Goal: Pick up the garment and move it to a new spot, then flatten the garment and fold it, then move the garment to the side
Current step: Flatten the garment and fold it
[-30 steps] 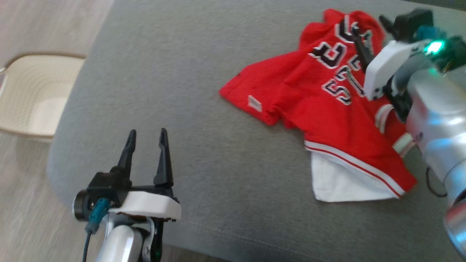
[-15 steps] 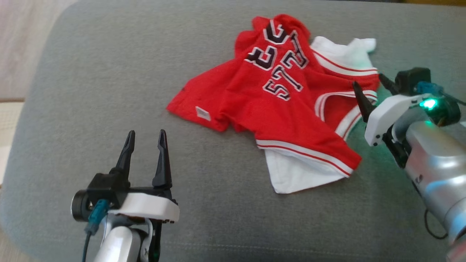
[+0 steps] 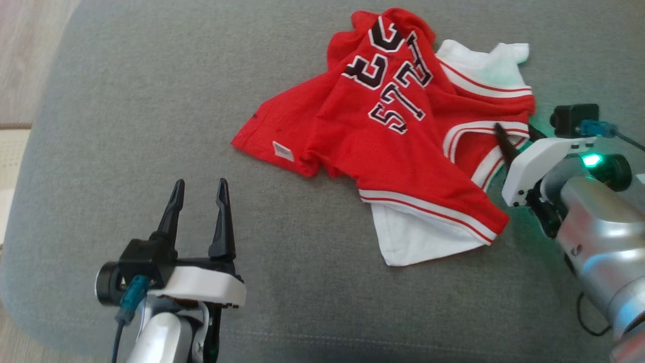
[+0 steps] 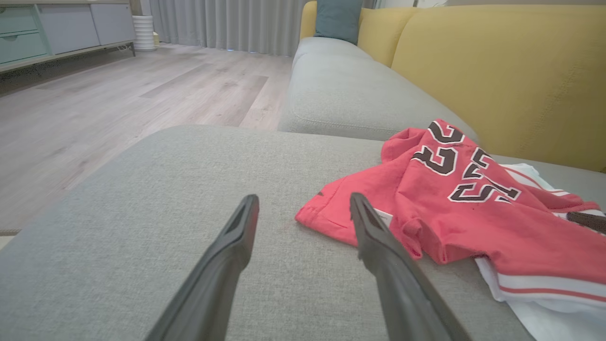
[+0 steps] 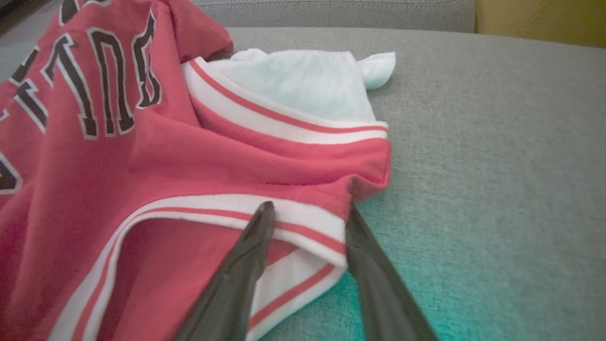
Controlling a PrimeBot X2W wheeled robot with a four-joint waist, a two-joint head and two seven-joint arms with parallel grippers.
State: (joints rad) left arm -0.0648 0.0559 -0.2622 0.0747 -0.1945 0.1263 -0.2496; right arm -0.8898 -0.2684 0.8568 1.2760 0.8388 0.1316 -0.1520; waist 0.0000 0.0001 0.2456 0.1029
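The garment [image 3: 393, 151] is a red jersey with black-and-white lettering, white trim and a white lining, lying rumpled on the grey sofa seat [image 3: 151, 126]. My right gripper [image 3: 514, 130] is at its right edge. In the right wrist view the right gripper [image 5: 307, 208] straddles the white-and-red trim of the garment [image 5: 189, 156], jaws still apart with the fabric edge between them. My left gripper [image 3: 198, 184] hovers open over bare cushion, left of and nearer than the garment. In the left wrist view the left gripper [image 4: 303, 203] points at the garment's [image 4: 473, 218] left corner, with nothing between its fingers.
A yellow backrest [image 4: 497, 71] rises behind the seat, with a teal cushion [image 4: 338, 19] further along. Wooden floor [image 4: 118, 94] lies beyond the seat's left edge. A pale basket's edge [image 3: 9, 156] shows at the left.
The head camera has turned, shifting the whole picture. My right gripper has come down onto the garment's right trim and its jaws have narrowed. The left gripper has shifted a little.
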